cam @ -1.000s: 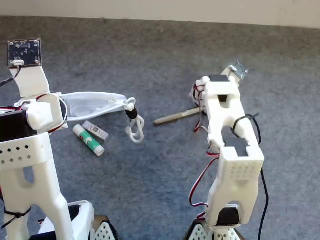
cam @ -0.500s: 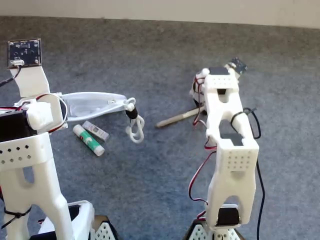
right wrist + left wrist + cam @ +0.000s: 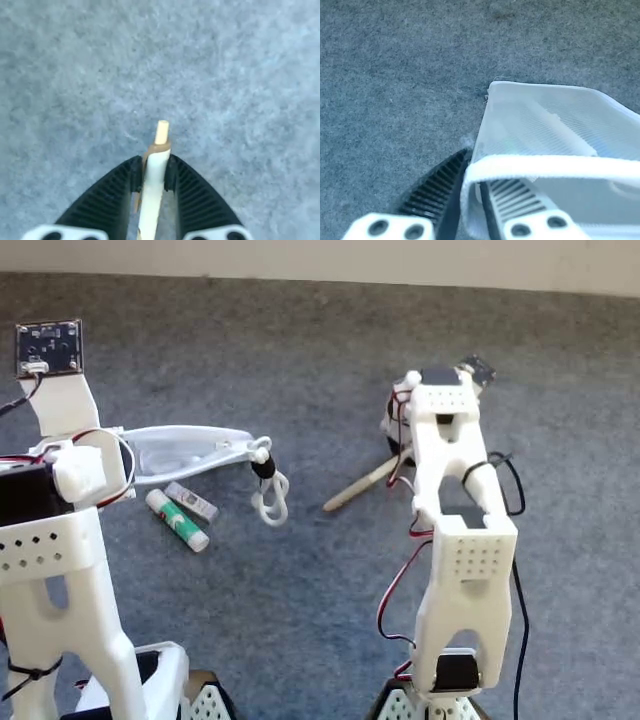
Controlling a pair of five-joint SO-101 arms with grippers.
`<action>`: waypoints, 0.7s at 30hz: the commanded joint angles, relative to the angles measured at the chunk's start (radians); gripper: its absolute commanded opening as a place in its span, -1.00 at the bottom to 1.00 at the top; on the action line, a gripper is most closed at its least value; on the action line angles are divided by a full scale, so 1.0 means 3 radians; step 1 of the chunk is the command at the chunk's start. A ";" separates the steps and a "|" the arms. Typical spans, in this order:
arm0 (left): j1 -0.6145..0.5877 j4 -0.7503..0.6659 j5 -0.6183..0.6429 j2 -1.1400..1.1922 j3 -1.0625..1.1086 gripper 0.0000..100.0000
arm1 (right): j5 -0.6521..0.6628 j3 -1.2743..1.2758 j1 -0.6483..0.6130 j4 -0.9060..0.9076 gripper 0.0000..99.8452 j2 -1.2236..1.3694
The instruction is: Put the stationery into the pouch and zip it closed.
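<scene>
A clear mesh pouch (image 3: 180, 452) is held open at the left above the grey carpet. My left gripper (image 3: 470, 172) is shut on the pouch (image 3: 545, 130), pinching its white rim at one end. A beige pencil (image 3: 362, 485) sticks out leftward from my right gripper (image 3: 400, 455), which is shut on it. In the right wrist view the pencil (image 3: 159, 145) stands between the black fingers of the right gripper (image 3: 152, 170), its blunt end past the tips. A green-and-white glue stick (image 3: 177, 520) and a small grey stick (image 3: 190, 501) lie just in front of the pouch.
A white cord loop (image 3: 270, 495) on the pouch's zip lies to the right of the pouch mouth. Bare grey carpet (image 3: 300, 360) spreads between and behind the two arms. Both arm bases stand at the near edge.
The right arm has turned a little, and the pencil in its gripper has swung: its free end has moved right and toward the near side. The left arm and pouch are unmoved.
</scene>
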 commanded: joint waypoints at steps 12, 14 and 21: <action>-0.0049 -0.0123 0.0015 0.0049 0.0130 -0.99 | 0.0680 -0.0836 -0.0054 0.1143 -0.99 -0.0478; -0.0049 -0.0123 0.0015 0.0049 0.0130 -0.99 | 0.0941 -0.0852 -0.0079 0.1230 -0.99 -0.0534; -0.0049 -0.0123 0.0015 0.0049 0.0130 -0.99 | 0.1314 -0.0852 -0.0105 0.1250 -0.99 -0.0570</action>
